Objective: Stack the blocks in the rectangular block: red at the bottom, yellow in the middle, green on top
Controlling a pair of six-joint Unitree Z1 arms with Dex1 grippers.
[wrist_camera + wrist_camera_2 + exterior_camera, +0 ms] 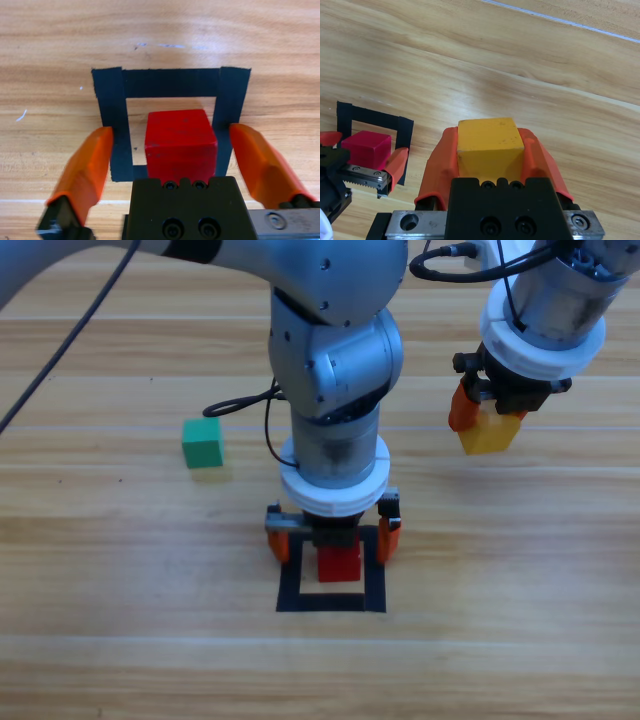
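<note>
The red cube [339, 564] [180, 141] [365, 148] rests on the table inside the black tape frame [331, 601] [170, 82] [374, 118]. My left gripper [334, 536] [172, 150] stands over it, open, one jaw on each side and clear of the cube. Up at the right, my right gripper [487, 422] [490, 150] hangs above the table, shut on the yellow cube [491, 431] [490, 142]. The green cube [202, 442] sits alone on the wood to the left of the frame.
A black cable [245, 405] loops over the table beside the left arm's body [335, 380], which hides the frame's far edge in the high view.
</note>
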